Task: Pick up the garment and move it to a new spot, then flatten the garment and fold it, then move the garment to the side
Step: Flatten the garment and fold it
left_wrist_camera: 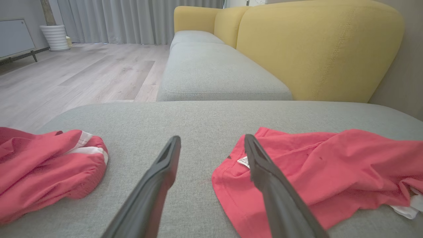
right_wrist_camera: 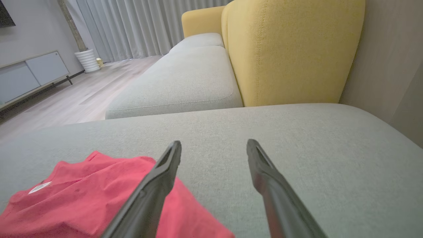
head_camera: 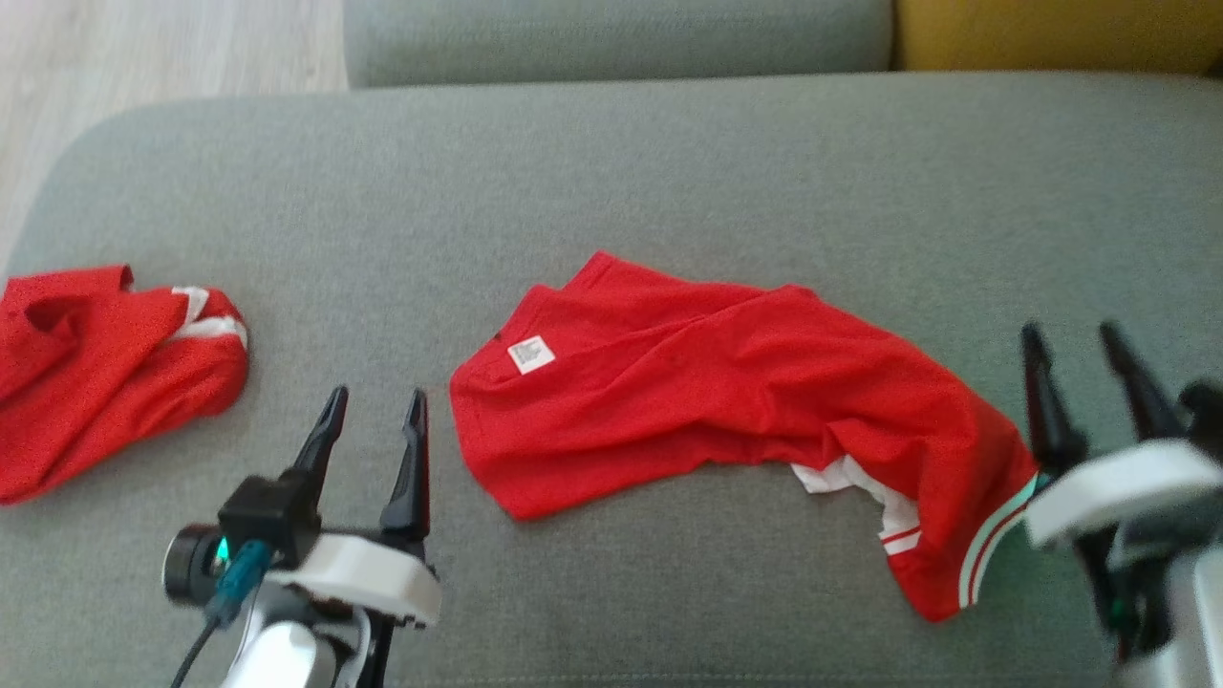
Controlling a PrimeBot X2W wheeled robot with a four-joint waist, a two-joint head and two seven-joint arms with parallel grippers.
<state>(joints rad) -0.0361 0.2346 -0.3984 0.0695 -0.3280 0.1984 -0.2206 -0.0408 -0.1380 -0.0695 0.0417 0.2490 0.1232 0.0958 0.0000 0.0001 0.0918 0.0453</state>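
Observation:
A red garment (head_camera: 726, 401) with white-striped trim and a small white label lies crumpled in the middle of the grey cushion (head_camera: 611, 172). Its label end (left_wrist_camera: 297, 172) shows in the left wrist view, and part of it (right_wrist_camera: 82, 198) lies at the lower left of the right wrist view. My left gripper (head_camera: 375, 399) stands open just left of the garment's label end, a little above the cushion. My right gripper (head_camera: 1068, 334) is open beside the garment's striped right end. Nothing sits between either pair of fingers.
A second red garment (head_camera: 96, 373) lies bunched at the cushion's left edge, also seen in the left wrist view (left_wrist_camera: 46, 172). Beyond the cushion are another grey seat (left_wrist_camera: 211, 72), a yellow backrest (left_wrist_camera: 317, 49) and wooden floor (left_wrist_camera: 66, 76).

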